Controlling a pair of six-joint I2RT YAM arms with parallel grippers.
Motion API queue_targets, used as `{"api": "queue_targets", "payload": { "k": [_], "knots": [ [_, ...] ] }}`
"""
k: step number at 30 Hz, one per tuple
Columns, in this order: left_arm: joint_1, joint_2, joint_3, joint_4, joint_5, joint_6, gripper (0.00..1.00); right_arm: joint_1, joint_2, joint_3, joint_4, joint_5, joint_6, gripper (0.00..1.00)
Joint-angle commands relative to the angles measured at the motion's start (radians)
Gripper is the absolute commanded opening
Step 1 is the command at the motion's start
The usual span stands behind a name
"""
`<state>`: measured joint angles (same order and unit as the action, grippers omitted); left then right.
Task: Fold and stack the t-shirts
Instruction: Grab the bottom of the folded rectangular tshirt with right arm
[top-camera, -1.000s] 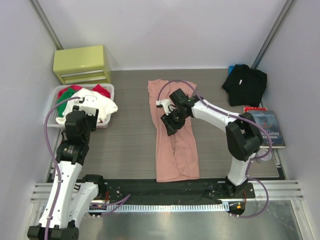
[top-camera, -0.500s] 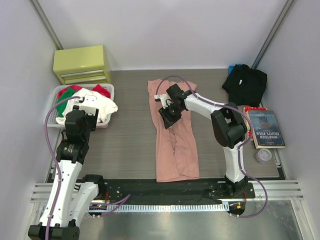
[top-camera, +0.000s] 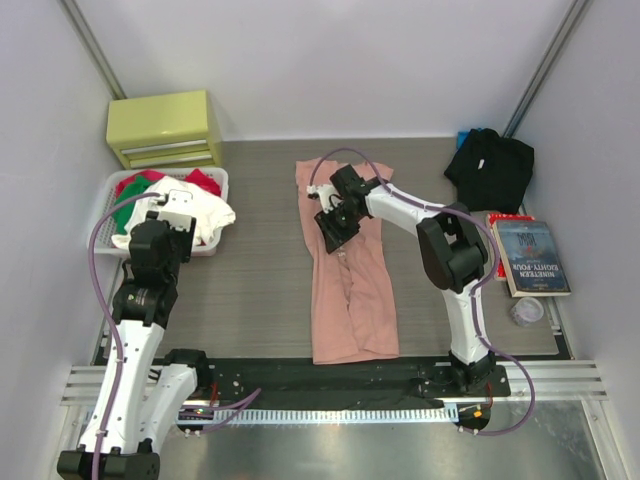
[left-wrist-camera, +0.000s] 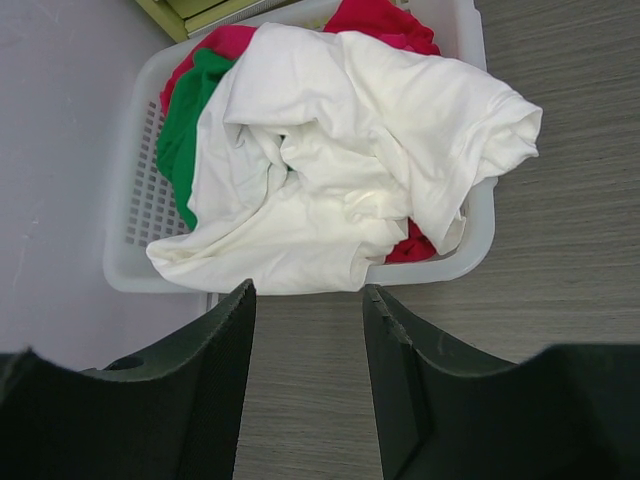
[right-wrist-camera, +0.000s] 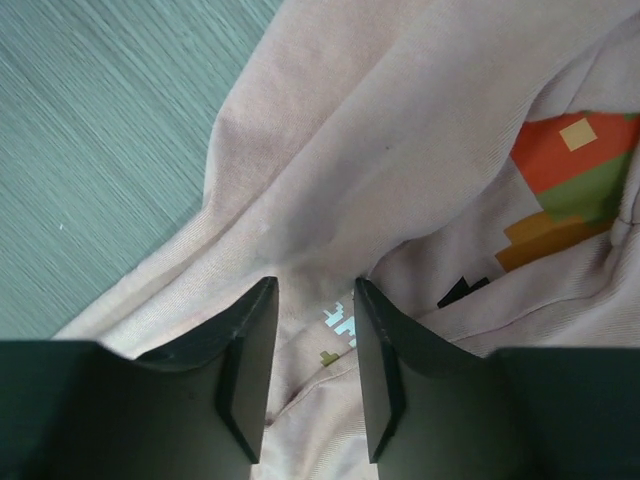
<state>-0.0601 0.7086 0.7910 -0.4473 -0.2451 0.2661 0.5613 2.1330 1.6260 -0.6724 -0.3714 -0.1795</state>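
The salmon-pink t-shirt (top-camera: 352, 295) lies folded into a long strip down the middle of the table. My right gripper (top-camera: 333, 228) is low over its upper half, near the left edge. In the right wrist view its jaws (right-wrist-camera: 314, 300) stand open, with a ridge of pink cloth (right-wrist-camera: 330, 130) and bits of the pixel print (right-wrist-camera: 565, 170) beneath the gap. The black t-shirt (top-camera: 490, 168) sits crumpled at the back right. My left gripper (top-camera: 168, 212) hovers open by the basket, and nothing is between its fingers (left-wrist-camera: 305, 300).
A white basket (top-camera: 112, 190) at the left holds white, red and green clothes (left-wrist-camera: 340, 150). A yellow-green drawer box (top-camera: 165, 128) stands behind it. A book (top-camera: 532, 258) and a small clear lid (top-camera: 523, 310) lie at the right edge.
My right gripper has slid up and to the left along the pink t-shirt, and its jaws have narrowed a little. The left arm has not moved.
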Motion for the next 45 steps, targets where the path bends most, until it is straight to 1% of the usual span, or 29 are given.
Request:
{"api": "queue_targets", "payload": {
  "k": [1,3,7,15,24,36,37,39,40,42,43,45],
  "knots": [
    [0.008,-0.011,0.027,0.007,0.02,-0.004,0.48,-0.017,-0.007,0.028,0.023,0.008,0.002,0.47],
    [0.008,-0.012,0.027,0.005,0.018,-0.002,0.49,-0.029,-0.008,0.028,0.025,0.002,0.003,0.5],
    [0.008,-0.008,0.025,0.005,0.024,-0.004,0.49,-0.051,-0.005,0.023,0.028,-0.02,0.009,0.51],
    [0.011,-0.008,0.025,0.007,0.018,0.004,0.48,-0.051,0.01,0.012,0.04,-0.044,0.018,0.47],
    [0.014,-0.005,0.014,0.016,0.018,0.005,0.48,-0.051,-0.018,0.003,0.045,-0.06,0.026,0.47],
    [0.017,-0.014,-0.007,0.027,0.009,0.009,0.47,-0.026,0.016,-0.008,0.048,-0.075,0.029,0.46],
    [0.017,-0.012,-0.009,0.027,0.009,0.01,0.47,-0.026,0.016,-0.008,0.047,-0.075,0.029,0.45],
    [0.019,-0.011,-0.01,0.027,0.009,0.012,0.48,-0.024,0.018,-0.009,0.047,-0.075,0.031,0.38],
    [0.019,-0.011,-0.009,0.028,0.009,0.012,0.48,-0.024,0.018,-0.012,0.048,-0.074,0.031,0.32],
    [0.019,-0.008,-0.012,0.03,0.007,0.013,0.48,-0.024,0.019,-0.014,0.048,-0.063,0.031,0.14],
    [0.019,-0.008,-0.012,0.03,0.007,0.013,0.48,-0.024,0.019,-0.018,0.048,-0.06,0.031,0.02],
    [0.019,-0.008,-0.012,0.03,0.007,0.013,0.48,-0.024,0.016,-0.02,0.048,-0.051,0.029,0.01]
  ]
}}
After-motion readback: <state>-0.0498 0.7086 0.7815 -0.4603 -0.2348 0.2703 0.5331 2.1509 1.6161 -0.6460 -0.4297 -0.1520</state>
